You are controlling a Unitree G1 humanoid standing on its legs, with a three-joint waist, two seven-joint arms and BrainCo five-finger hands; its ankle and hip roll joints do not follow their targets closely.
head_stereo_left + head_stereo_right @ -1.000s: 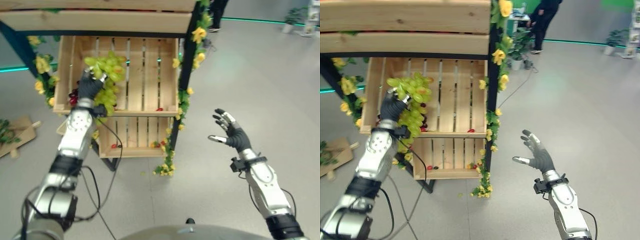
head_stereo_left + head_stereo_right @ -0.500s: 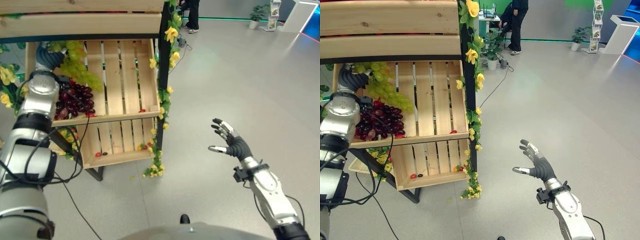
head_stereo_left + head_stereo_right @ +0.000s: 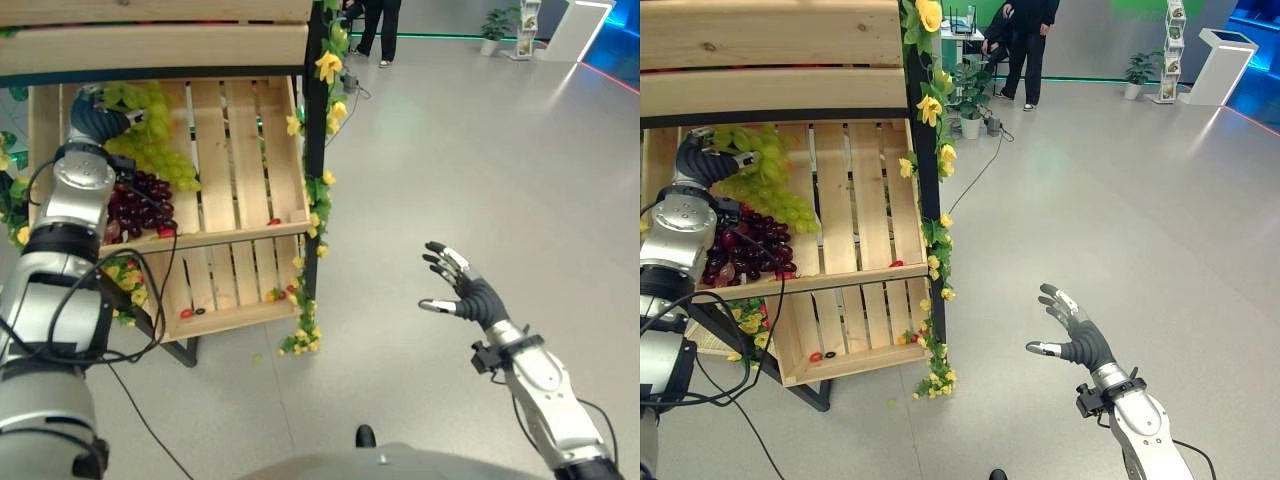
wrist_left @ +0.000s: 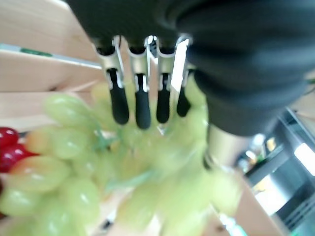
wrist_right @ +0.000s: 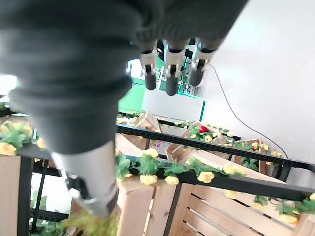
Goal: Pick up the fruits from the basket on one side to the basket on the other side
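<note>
Left hand (image 3: 95, 118) was curled round the green grapes (image 3: 155, 140), bunch held up inside the upper wooden crate (image 3: 245, 140), just above the red grapes (image 3: 140, 200) lying at the crate's left end. Right hand (image 3: 470, 295) hung over the floor (image 3: 480, 160), well apart from the crates, fingers spread, holding nothing.

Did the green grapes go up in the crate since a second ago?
No. The green grapes, gripped by the left hand, hung by the wooden crate's front lip then; now they are near its back, above the red grapes.
</note>
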